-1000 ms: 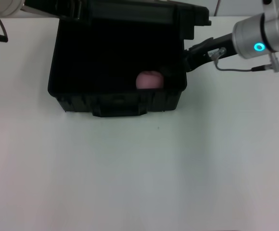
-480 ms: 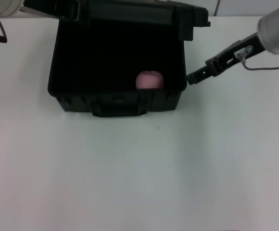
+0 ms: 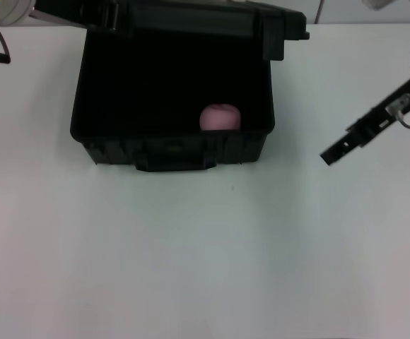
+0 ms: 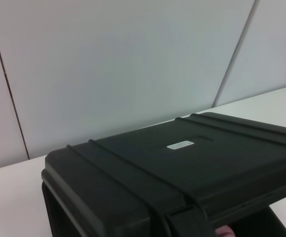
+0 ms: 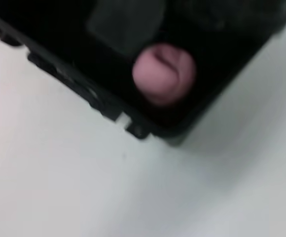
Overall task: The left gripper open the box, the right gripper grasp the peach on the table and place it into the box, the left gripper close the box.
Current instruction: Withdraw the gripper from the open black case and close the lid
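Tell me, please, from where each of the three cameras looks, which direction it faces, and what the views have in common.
Head view: sits high, faces forward and down onto the table; shows the open box, the peach inside, the right pincer beside the box, and the left arm at the far corner.
Left wrist view: sits above the front of the box, faces its raised lid and the wall; no body part shows.
Right wrist view: faces down at the box's corner; no body part shows.
Shared: head and right wrist views both show the peach in the box.

One large black hard-plastic box (image 3: 173, 120) sitting open, one small round dusty-pink peach (image 3: 220, 117) lying inside it, one white table (image 3: 205, 254) carrying it, one thin black right gripper (image 3: 326, 156) showing.
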Controlling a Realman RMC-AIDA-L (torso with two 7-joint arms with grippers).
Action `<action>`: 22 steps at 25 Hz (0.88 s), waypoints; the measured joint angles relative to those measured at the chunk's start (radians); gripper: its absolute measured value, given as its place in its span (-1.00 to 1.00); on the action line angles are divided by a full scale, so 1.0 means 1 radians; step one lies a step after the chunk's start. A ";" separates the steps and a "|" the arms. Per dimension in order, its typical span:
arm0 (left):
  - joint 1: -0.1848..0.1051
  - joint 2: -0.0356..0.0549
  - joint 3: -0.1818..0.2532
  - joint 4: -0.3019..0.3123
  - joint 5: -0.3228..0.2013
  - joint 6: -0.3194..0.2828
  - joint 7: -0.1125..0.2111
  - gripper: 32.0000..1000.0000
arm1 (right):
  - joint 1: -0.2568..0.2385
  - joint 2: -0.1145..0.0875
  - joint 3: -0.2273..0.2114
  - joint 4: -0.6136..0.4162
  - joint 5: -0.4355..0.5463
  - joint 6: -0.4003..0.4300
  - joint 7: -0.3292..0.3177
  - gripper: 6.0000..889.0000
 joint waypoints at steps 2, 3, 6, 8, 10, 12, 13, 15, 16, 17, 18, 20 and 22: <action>0.000 0.0000 0.000 0.000 0.000 0.000 0.000 -0.22 | 0.002 0.003 0.000 -0.001 -0.039 0.022 0.010 0.79; 0.001 0.0000 0.000 0.000 0.000 0.000 0.000 -0.22 | 0.002 0.004 -0.001 -0.002 -0.056 0.030 0.016 0.79; 0.003 0.0000 0.000 0.000 0.000 -0.001 0.000 -0.22 | 0.002 0.005 -0.004 -0.004 -0.088 0.045 0.029 0.79; 0.003 0.0000 0.000 0.000 -0.001 -0.001 0.000 -0.22 | 0.002 0.006 -0.003 -0.004 -0.103 0.053 0.032 0.79; 0.003 0.0000 0.000 0.000 -0.001 -0.001 0.000 -0.22 | 0.002 0.006 0.000 -0.004 -0.111 0.056 0.033 0.79; 0.003 -0.0001 0.000 0.000 0.000 -0.001 0.000 -0.22 | 0.002 0.007 0.000 -0.004 -0.112 0.056 0.034 0.79; 0.003 0.0000 0.000 -0.001 -0.001 -0.001 0.000 -0.22 | 0.002 0.007 0.000 -0.004 -0.113 0.053 0.034 0.79; 0.003 0.0000 0.000 -0.001 -0.001 -0.002 0.000 -0.22 | 0.002 0.007 0.000 -0.004 -0.113 0.051 0.034 0.79; 0.003 0.0000 0.000 -0.002 -0.001 -0.002 0.000 -0.22 | 0.002 0.007 0.000 -0.004 -0.113 0.051 0.034 0.79; 0.003 -0.0001 0.000 -0.002 -0.001 -0.002 0.000 -0.22 | 0.002 0.007 0.000 -0.004 -0.114 0.050 0.034 0.79; 0.003 0.0000 0.000 -0.002 -0.001 -0.002 0.000 -0.22 | 0.002 0.007 0.000 -0.004 -0.114 0.050 0.035 0.79; 0.002 -0.0001 0.000 -0.003 0.000 -0.002 0.001 -0.22 | 0.002 0.007 0.000 -0.004 -0.114 0.049 0.035 0.79; -0.002 0.0000 0.000 -0.004 0.000 -0.006 0.001 -0.22 | 0.002 0.007 0.000 -0.004 -0.114 0.048 0.036 0.79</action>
